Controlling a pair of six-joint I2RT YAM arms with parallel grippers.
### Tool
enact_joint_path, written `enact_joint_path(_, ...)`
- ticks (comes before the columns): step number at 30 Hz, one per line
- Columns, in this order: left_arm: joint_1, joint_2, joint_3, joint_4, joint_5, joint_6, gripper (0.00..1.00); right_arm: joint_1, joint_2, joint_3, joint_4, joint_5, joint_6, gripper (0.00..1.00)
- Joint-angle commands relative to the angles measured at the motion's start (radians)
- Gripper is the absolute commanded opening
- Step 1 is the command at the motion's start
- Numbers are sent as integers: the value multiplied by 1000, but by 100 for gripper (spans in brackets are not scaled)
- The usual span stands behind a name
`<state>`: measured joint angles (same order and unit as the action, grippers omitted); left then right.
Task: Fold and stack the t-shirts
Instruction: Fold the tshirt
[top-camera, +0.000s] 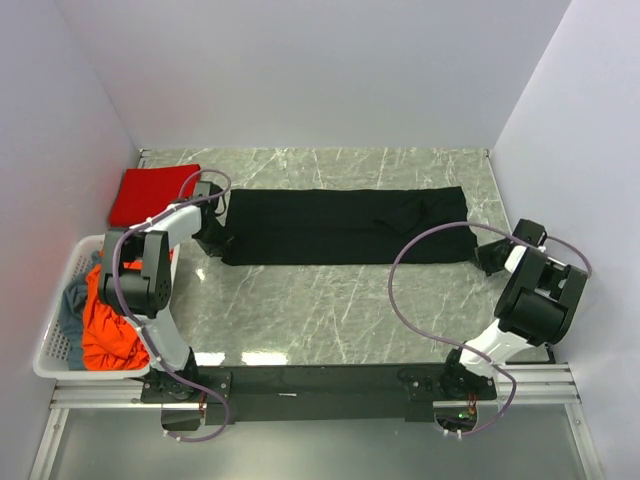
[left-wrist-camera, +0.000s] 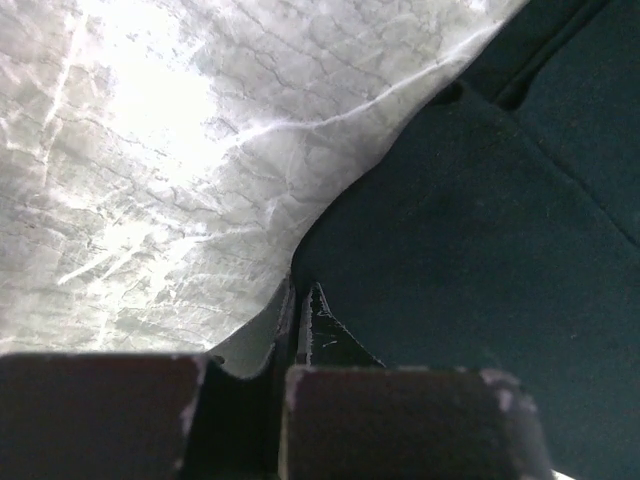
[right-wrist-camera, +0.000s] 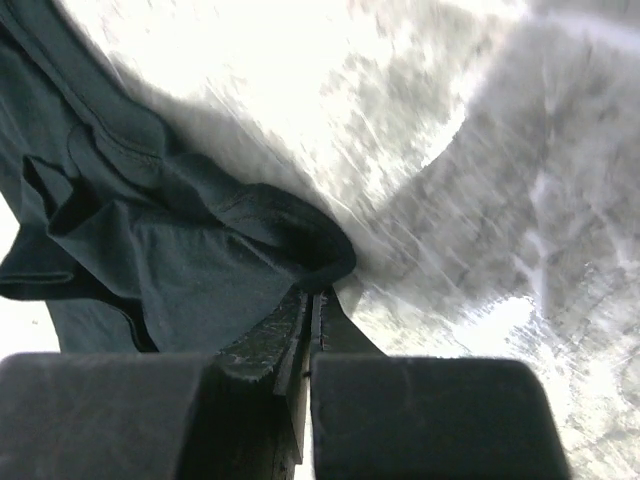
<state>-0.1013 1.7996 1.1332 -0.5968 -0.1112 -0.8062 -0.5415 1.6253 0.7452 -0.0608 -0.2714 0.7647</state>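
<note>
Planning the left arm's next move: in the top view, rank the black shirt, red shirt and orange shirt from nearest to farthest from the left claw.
1. Black shirt: its left edge is at the left claw; the rest stretches away to the right.
2. Red shirt: just behind and to the left.
3. Orange shirt: in the basket, near left.

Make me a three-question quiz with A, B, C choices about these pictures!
1. Where is the red t-shirt? A far-left corner; B right edge; C between the arm bases.
2. How many shirts lie in the basket? A none; B two; C five.
3. The right end effector is: A wide open; B shut on nothing; C shut on the black t-shirt.
Answers: 1A, it lies by the back-left walls; 2B, an orange-red one and a grey-blue one; 3C, cloth is pinched in it.
</note>
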Motion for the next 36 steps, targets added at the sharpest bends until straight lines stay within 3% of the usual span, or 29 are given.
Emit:
enact_joint_path(1,-12,8,-70,-64,38,6,1,-15,16,88,-45,95,-28,0)
enact_joint_path(6,-75,-91,-183,-86,106,-11,1,0,63,216,-105,120,-47,0)
enact_joint_path(10,-194,-161,-286,-95,191,-76,1,43,171,353,-155,135,-87,0)
enact_joint_path(17,-334,-399,-541,-104,358,-201,1,155,341,636,-252,170,-131,0)
enact_joint_path(20,-400,-492,-604,-98,428,-269,7,212,416,764,-313,210,-172,0)
enact_joint_path(21,-412,-509,-612,-94,438,-293,14,224,444,789,-326,221,-189,0)
enact_joint_path(23,-429,-543,-609,-107,438,-298,24,241,461,839,-353,218,-196,3)
enact_joint_path(24,-429,-552,-599,-124,406,-291,36,244,459,845,-353,207,-199,5)
enact_joint_path(28,-428,-588,-505,-221,318,-278,56,253,397,827,-361,212,-225,35)
enact_joint_path(31,-422,-589,-405,-288,249,-245,62,258,322,787,-378,227,-248,45)
enact_joint_path(36,-393,-542,-230,-328,121,-150,61,278,135,603,-337,180,-229,48)
